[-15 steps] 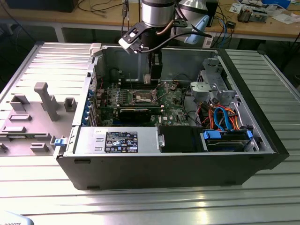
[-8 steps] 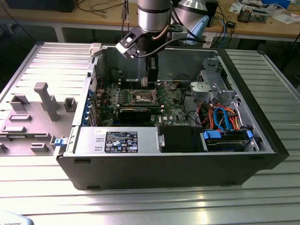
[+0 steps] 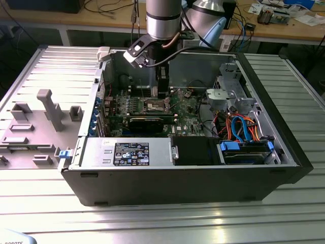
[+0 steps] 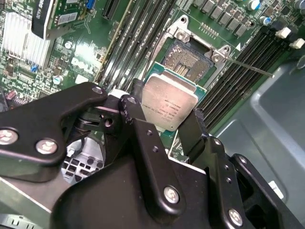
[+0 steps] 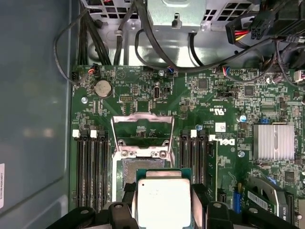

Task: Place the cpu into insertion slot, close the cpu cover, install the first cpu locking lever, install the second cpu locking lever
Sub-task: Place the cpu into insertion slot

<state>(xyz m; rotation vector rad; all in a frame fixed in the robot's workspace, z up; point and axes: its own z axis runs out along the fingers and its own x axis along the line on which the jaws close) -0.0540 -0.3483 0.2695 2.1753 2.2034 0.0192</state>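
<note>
**The cpu** (image 4: 169, 102) is a flat square chip with a silvery-grey top and a green rim. It is clamped at two opposite edges between the black fingers of the gripper (image 4: 166, 118) and hangs close over the insertion slot (image 4: 188, 58), not seated.

**The slot** is a square socket with a dark contact field and a silvery rim, and it lies uncovered.

**The cpu cover** (image 5: 143, 116) is a thin metal frame with a square window. It stands swung open at one edge of the slot.

**One locking lever** (image 4: 250, 68), a thin wire rod, juts out unlatched from the slot's corner.

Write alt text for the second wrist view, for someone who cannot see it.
A black metal gripper pinches a small, flat, square, silvery-grey-topped cpu by two opposite edges, close to the uncovered square insertion slot, dark-centred with a silvery rim, on a green circuit board.
</note>
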